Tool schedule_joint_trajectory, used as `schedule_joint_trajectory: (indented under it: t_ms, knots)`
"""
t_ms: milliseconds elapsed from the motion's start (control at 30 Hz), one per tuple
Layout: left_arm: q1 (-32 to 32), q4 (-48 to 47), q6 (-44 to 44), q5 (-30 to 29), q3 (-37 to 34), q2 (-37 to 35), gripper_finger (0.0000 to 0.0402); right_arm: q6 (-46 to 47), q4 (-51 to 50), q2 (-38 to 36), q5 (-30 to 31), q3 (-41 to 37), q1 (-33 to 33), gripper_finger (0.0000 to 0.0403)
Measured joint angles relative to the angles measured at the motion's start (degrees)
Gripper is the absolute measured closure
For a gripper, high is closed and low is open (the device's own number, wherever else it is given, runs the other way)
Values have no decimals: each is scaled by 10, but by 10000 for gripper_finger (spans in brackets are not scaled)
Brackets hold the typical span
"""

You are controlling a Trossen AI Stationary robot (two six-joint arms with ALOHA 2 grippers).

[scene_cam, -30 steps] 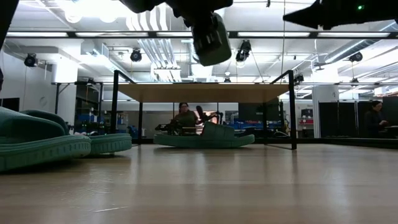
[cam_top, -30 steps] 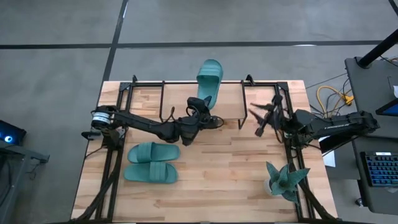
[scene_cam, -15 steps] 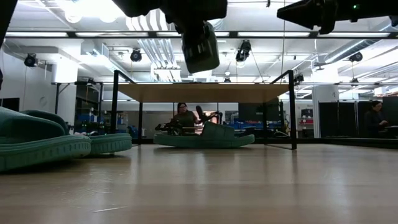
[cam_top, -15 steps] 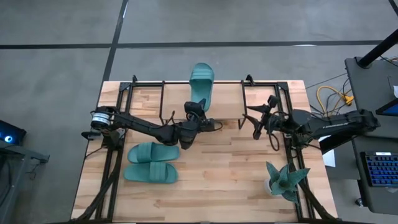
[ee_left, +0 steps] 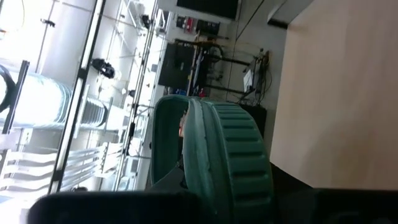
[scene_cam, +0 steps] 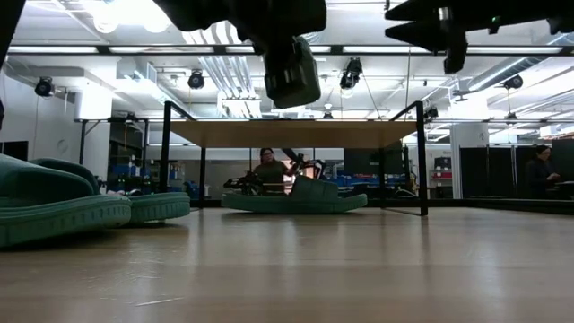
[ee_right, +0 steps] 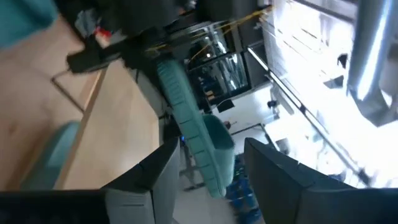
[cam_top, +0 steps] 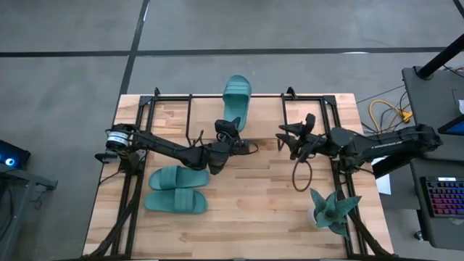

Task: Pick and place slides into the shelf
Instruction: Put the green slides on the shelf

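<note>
My left gripper (cam_top: pixel 229 132) is shut on one teal slide (cam_top: pixel 237 98), which is carried above the shelf (cam_top: pixel 210 109) and reaches past the table's far edge. In the low view this slide (scene_cam: pixel 291 72) hangs higher than the shelf's top board (scene_cam: pixel 291 135). Another slide (scene_cam: pixel 294 197) lies flat on the table under the shelf. Two more slides (cam_top: pixel 177 176) (cam_top: pixel 176 201) lie side by side on the table's left half. My right gripper (cam_top: pixel 290 138) is open, in the air to the right of the held slide, touching nothing. My left gripper holds the slide by its near end (cam_top: pixel 233 119), and the slide reaches away from the fingers toward the far edge. The slide is lifted clear of table and shelf. In the left wrist view its ribbed sole (ee_left: pixel 242 155) sits right beside the fingers; the gripper body hides the exact hold.
A teal spiky plant (cam_top: pixel 333 210) stands near the table's right near corner. A cable loop (cam_top: pixel 301 174) hangs below my right arm. Black metal frames run along the table's left and right edges. People sit in the room beyond the table (scene_cam: pixel 267 166).
My left gripper has carried the slide a little toward the table's left and turned it, so it now points more straight toward the far edge. My right gripper has moved toward the table's left, nearer the held slide, turning about as it went.
</note>
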Motion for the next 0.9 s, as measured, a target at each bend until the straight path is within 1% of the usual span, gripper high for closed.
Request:
schedule_joint_trajectory:
  t_ms: [133, 333, 433, 533, 633, 700, 800, 900]
  knots:
    - [0, 2, 0, 26, 1, 0, 368, -34, -1, 44, 1, 24, -14, 234]
    - [-1, 4, 0, 64, 1, 0, 368, 4, 1, 110, 1, 71, -45, 234]
    - [-2, 4, 3, 67, 2, 0, 368, 9, 1, 135, 6, 92, -63, 234]
    - [-2, 4, 13, 67, 2, 0, 368, 49, 1, 150, 29, 124, -79, 234]
    - [-2, 4, 35, 68, 2, 0, 368, 94, 2, 159, 28, 157, -98, 234]
    - [-2, 4, 60, 69, 3, 0, 368, 107, 0, 172, 27, 179, -106, 234]
    - [-2, 6, 107, 70, 3, 0, 368, 114, -41, 198, 28, 217, -119, 234]
    - [-1, 15, 159, 70, 3, 0, 368, 150, -135, 226, 31, 270, -123, 234]
